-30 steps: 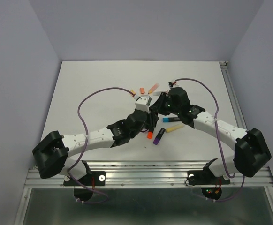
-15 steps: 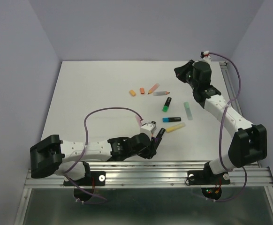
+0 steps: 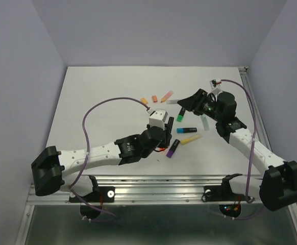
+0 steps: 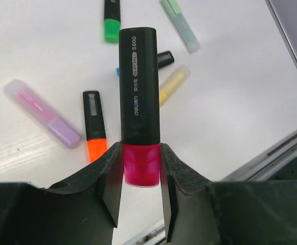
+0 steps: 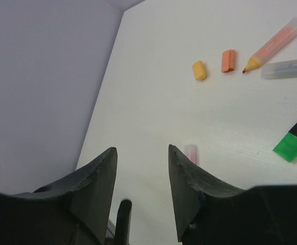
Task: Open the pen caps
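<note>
My left gripper [image 4: 140, 149] is shut on the pink end of a black pen [image 4: 138, 87], which points away from the wrist; in the top view this gripper [image 3: 169, 127] hovers mid-table. My right gripper [image 5: 141, 150] is open and empty, above the table behind the pens [image 3: 185, 104]. A yellow-orange cap [image 5: 200, 70] and an orange cap [image 5: 228, 60] lie loose beside an uncapped peach pen [image 5: 273, 43]. A small pale pink cap-like piece [image 5: 190, 152] lies just behind my right finger.
Under the left gripper lie a lilac pen [image 4: 41, 112], an orange-ended black pen [image 4: 93, 125], a yellow pen [image 4: 173, 84], a green-ended pen [image 4: 112, 20], a mint pen [image 4: 180, 23] and a blue-ended black one [image 3: 187, 129]. A metal rail [image 3: 164, 189] runs along the near edge.
My right arm has swung in from the far right corner toward the pens and its jaws have opened. My left gripper has moved from the near edge back to mid-table.
</note>
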